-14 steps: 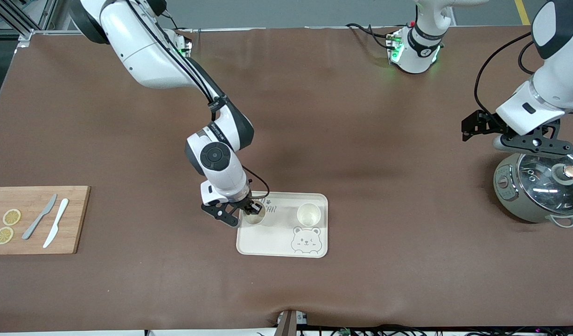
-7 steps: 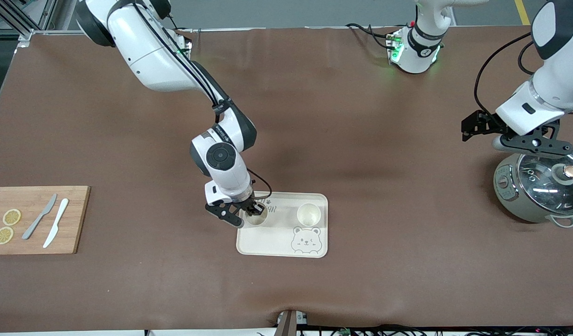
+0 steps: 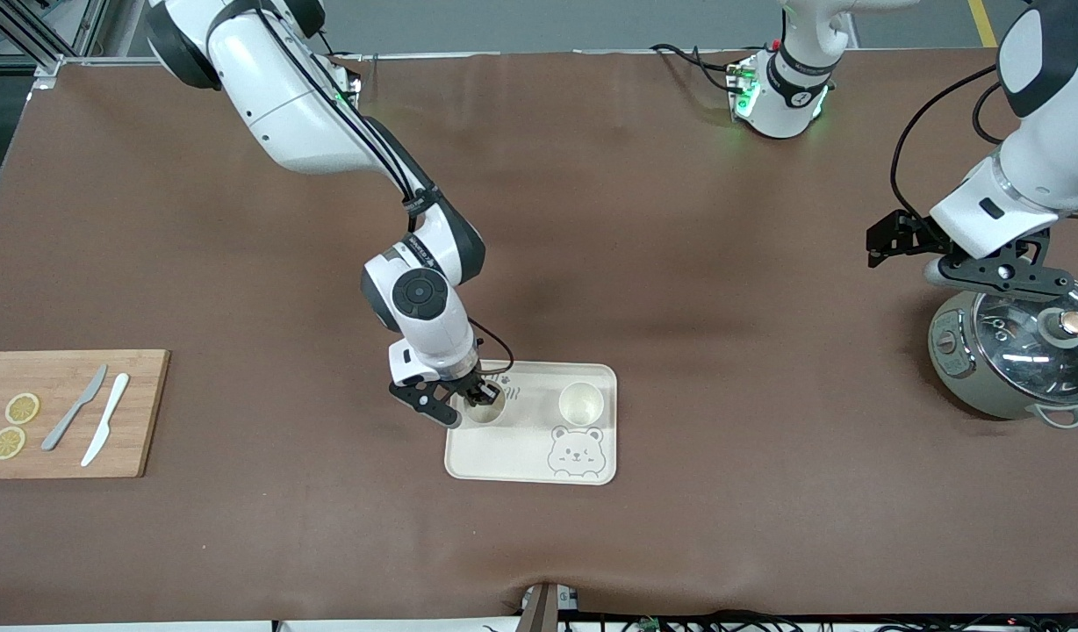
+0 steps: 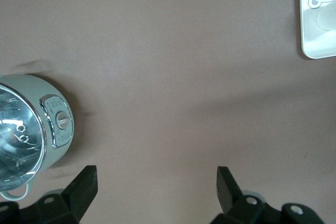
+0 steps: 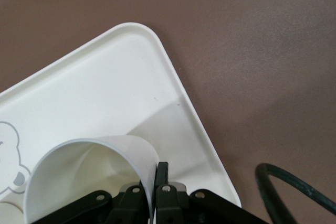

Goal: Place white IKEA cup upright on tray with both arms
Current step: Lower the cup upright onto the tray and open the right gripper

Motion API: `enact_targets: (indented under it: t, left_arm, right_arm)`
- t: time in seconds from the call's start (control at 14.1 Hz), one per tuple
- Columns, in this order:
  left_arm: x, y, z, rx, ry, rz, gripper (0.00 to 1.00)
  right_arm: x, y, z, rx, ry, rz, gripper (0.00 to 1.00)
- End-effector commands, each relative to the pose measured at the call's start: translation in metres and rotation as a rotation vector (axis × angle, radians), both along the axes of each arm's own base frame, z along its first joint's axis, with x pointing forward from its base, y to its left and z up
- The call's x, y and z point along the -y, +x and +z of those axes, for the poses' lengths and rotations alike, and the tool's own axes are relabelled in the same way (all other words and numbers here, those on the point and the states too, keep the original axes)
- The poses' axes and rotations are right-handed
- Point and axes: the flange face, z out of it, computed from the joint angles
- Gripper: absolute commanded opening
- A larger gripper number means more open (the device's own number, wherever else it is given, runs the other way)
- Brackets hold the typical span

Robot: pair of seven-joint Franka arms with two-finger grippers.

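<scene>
White cup (image 3: 484, 408) on tray (image 3: 513, 461), rim pinched by right gripper (image 3: 479, 397); left gripper (image 4: 156, 192) open over table.

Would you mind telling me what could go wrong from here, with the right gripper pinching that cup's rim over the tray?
1. The right gripper pinches only the thin wall of the cup, so the cup may tilt or slip as it lands.
2. That cup sits close to the edge of the tray at the right arm's end; it could end up half off.
3. A second cup stands upright beside it; drifting that way could knock it.
</scene>
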Motion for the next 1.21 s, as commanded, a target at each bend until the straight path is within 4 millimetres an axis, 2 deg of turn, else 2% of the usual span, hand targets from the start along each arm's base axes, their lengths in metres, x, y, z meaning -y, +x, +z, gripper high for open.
enact_targets:
  t: [0.0, 0.07, 0.14, 0.21, 0.5, 0.71, 0.85, 1.14]
  left_arm:
    - [0.0, 0.002, -0.002, 0.005, -0.02, -0.011, 1.0]
    - [0.0, 0.002, -0.002, 0.005, -0.02, -0.011, 1.0]
    - [-0.001, 0.002, -0.001, 0.007, -0.021, -0.01, 1.0]
    - [0.0, 0.002, -0.001, 0.007, -0.021, -0.011, 1.0]
    - [0.0, 0.003, -0.002, 0.007, -0.021, -0.011, 1.0]
    - [0.0, 0.003, -0.001, 0.013, -0.021, -0.01, 1.0]
    - [0.002, 0.003, -0.002, 0.011, -0.021, -0.011, 1.0]
    - [0.001, 0.004, -0.002, 0.016, -0.022, -0.007, 1.0]
  right_arm:
    - [-0.005, 0.004, 0.0, 0.028, -0.013, -0.011, 0.31]
    - [-0.005, 0.004, 0.0, 0.029, -0.014, -0.01, 0.58]
    - [-0.005, 0.005, 0.0, 0.03, -0.015, -0.011, 0.68]
    - [-0.005, 0.004, 0.001, 0.032, -0.016, -0.007, 1.0]
    - [-0.005, 0.006, 0.008, 0.043, -0.026, 0.005, 1.0]
    - [-0.005, 0.005, 0.03, 0.043, -0.024, 0.004, 1.0]
    - [-0.004, -0.002, 0.064, 0.0, -0.066, -0.004, 1.0]
    - [-0.003, -0.027, 0.157, -0.044, -0.091, 0.019, 1.0]
